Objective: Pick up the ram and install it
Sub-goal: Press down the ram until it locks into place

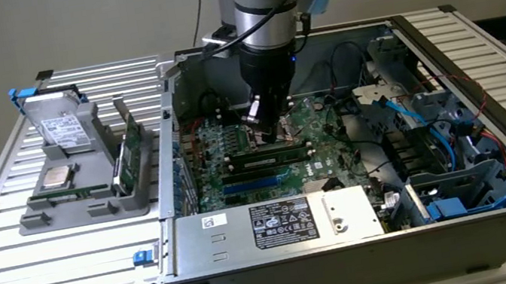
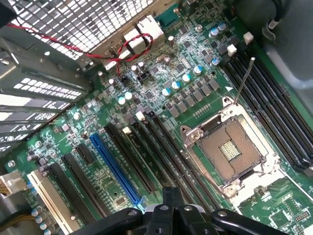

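Exterior view: closed pincer (image 1: 266, 128) just above seated ram (image 1: 269, 160).

One computer case (image 1: 371, 245), one motherboard (image 2: 161, 98), one blue slot (image 2: 115, 169), one CPU socket (image 2: 230, 149).

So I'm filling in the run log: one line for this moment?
gripper: shut, inside computer case, low over motherboard | ram: lying along a slot just below gripper | spare stick: upright in grey holder
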Robot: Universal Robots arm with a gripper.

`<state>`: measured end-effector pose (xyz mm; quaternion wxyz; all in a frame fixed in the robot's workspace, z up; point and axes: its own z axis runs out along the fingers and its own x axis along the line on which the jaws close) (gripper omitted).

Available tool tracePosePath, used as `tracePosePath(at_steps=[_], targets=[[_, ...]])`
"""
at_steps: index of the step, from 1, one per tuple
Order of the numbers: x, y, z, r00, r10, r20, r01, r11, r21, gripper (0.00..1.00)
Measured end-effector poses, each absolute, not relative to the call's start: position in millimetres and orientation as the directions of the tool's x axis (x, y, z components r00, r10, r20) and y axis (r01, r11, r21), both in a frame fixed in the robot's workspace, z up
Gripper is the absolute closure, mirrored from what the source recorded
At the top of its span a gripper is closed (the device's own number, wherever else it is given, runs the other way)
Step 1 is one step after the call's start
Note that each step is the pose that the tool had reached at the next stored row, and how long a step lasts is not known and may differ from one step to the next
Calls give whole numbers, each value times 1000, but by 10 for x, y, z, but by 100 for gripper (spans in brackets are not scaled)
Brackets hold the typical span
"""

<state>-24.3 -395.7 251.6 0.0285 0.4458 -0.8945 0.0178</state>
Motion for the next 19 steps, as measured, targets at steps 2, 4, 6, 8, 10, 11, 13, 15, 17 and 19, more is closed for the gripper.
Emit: tracePosePath(at_steps=[2,4,6,8,10,11,13,15,17,19], targets=[[-243,-3957,2516,-621,-781,66,-783,622,-6,89],[-243,-3957,2516,-640,-766,65,-768,641,-6,89],[-243,-3957,2516,-659,-749,64,-751,660,-5,89],[-243,-3957,2516,-677,-733,64,-734,679,-5,89],[-243,-3957,2516,-696,-716,63,-717,697,-4,89],[-243,-3957,2516,-704,-707,62,-709,706,-4,89],[-243,-3957,2516,-722,-689,62,-691,723,-3,89],[-243,-3956,2516,-740,-670,61,-672,741,-3,89],[-243,-3957,2516,-756,-652,60,-653,757,-2,89],[-243,-3956,2516,-772,-633,60,-634,773,-2,89]])
